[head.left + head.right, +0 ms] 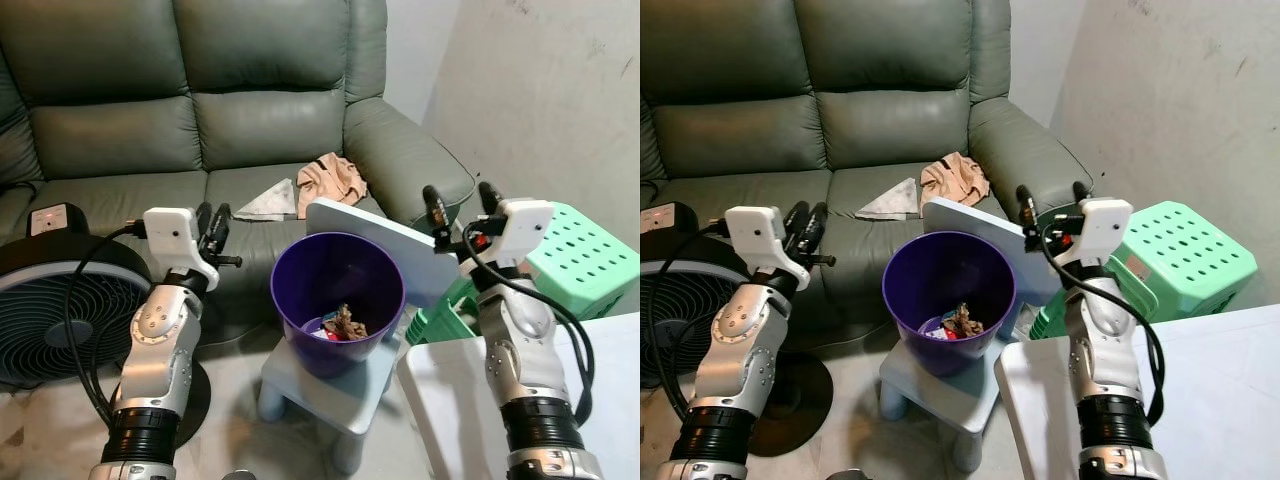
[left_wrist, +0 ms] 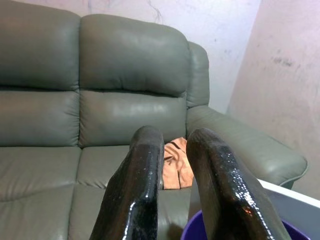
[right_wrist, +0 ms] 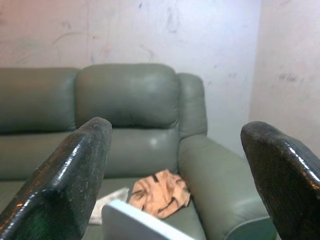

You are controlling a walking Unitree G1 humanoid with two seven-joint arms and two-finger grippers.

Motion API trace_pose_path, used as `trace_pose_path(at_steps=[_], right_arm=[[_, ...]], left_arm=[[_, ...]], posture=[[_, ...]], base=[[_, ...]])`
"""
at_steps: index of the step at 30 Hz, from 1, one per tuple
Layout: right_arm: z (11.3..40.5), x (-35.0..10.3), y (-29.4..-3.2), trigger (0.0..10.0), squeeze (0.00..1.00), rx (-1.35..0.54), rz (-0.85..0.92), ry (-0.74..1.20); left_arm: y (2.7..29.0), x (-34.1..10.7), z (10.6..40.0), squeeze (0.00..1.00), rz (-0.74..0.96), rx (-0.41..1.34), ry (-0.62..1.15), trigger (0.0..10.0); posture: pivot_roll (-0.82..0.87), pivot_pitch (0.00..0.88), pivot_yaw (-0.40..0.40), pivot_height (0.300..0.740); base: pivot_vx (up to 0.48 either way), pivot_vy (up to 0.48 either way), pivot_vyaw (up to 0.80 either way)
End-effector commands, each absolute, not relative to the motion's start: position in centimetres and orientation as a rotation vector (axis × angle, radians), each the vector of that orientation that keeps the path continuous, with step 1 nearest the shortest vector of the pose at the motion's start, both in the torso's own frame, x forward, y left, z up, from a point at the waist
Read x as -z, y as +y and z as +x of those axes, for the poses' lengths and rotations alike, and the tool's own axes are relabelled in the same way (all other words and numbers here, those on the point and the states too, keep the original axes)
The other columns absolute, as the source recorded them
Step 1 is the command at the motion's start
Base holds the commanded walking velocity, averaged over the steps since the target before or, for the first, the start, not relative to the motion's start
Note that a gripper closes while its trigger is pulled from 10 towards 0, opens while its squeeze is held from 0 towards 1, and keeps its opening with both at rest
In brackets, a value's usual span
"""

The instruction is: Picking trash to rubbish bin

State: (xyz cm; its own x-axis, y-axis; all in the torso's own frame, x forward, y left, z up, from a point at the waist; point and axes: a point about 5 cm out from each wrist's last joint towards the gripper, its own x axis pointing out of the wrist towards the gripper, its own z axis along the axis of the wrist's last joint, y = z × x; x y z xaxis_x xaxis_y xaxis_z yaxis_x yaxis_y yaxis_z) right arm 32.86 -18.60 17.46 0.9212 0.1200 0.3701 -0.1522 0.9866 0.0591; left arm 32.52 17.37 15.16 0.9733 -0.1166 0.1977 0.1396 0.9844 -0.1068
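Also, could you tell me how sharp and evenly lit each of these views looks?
Eye views: sharp, evenly lit, soft sheen on the grey-green leather sofa. Left wrist view: glare streaks on the near, blurred black fingers. Right wrist view: soft throughout, with the crumpled peach cloth hazy.

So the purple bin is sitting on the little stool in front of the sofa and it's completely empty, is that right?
Not quite. The purple bin does sit on the little stool in front of the sofa, but it isn't empty: the left eye view shows some trash already lying at its bottom.
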Motion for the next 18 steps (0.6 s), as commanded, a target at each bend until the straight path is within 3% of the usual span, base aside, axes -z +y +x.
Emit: trace_pose_path(at_steps=[1,10,16,18], right_arm=[[32.5,-17.9,-18.7,10.0,0.0,-0.12,0.083,-0.393],[30.8,-15.2,-17.7,10.0,0.0,-0.082,0.106,-0.278],[30.5,-15.1,-17.8,10.0,0.0,-0.071,0.034,-0.272],[30.4,-14.9,-17.6,10.0,0.0,-0.093,0.089,-0.229]], left_arm=[[17.4,-15.8,32.5,0.0,-0.135,0.14,-0.217,10.0],[17.4,-14.7,30.7,0.0,-0.236,0.138,-0.196,10.0],[17.5,-14.0,30.3,0.0,-0.233,0.125,-0.178,10.0],[17.5,-13.8,30.2,0.0,-0.217,0.113,-0.161,10.0]], posture=[[0.14,0.0,-0.041,0.715],[0.14,0.0,-0.037,0.715],[0.14,0.0,-0.044,0.715],[0.14,0.0,-0.044,0.715]], base=[[0.0,0.0,0.0],[0.0,0.0,0.0],[0.0,0.0,0.0],[0.0,0.0,0.0]])
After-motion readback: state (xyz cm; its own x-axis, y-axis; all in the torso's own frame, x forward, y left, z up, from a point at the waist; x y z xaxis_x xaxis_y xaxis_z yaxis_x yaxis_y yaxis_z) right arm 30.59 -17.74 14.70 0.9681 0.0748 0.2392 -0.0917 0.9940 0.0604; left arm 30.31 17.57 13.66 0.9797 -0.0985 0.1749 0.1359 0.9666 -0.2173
